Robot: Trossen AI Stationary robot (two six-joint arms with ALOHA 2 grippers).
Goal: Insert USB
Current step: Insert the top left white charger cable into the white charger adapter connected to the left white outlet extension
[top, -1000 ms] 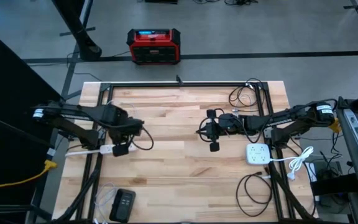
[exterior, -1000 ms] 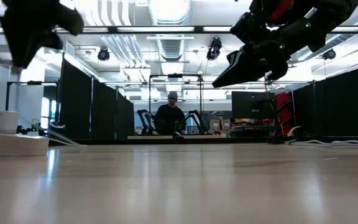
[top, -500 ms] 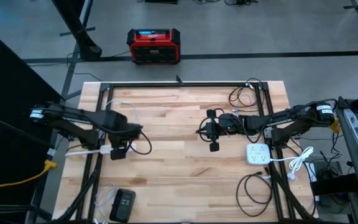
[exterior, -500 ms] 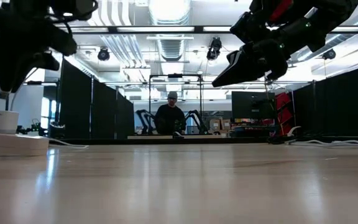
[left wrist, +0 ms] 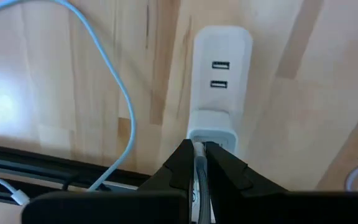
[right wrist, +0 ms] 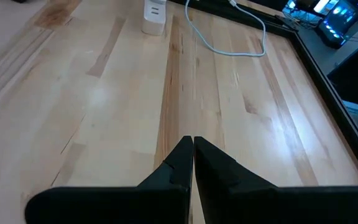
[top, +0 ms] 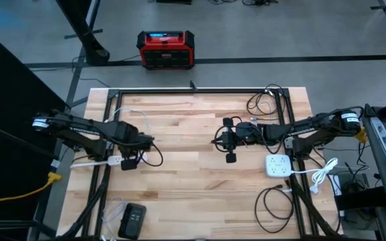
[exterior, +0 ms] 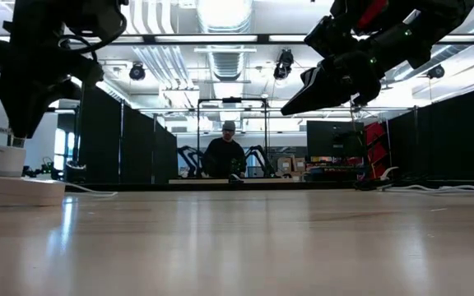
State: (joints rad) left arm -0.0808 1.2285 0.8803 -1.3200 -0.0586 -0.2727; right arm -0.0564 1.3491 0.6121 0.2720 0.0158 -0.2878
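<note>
Left gripper (left wrist: 196,163) over left table edge, fingers pinched on pale USB cable (left wrist: 200,177), directly above white power strip (left wrist: 221,81) with 2 USB ports. Right gripper (right wrist: 192,151) closed, empty, hovering mid-table. Light wood-plank table (top: 193,181); red case (top: 166,49) on grey floor; person (exterior: 225,154) seated behind.

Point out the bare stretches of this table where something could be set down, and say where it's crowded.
Bare wood lies between the left gripper and the right gripper, and along the near middle between the black remote and the coiled black cable. It is crowded around the white power strip and the white outlet block.
</note>
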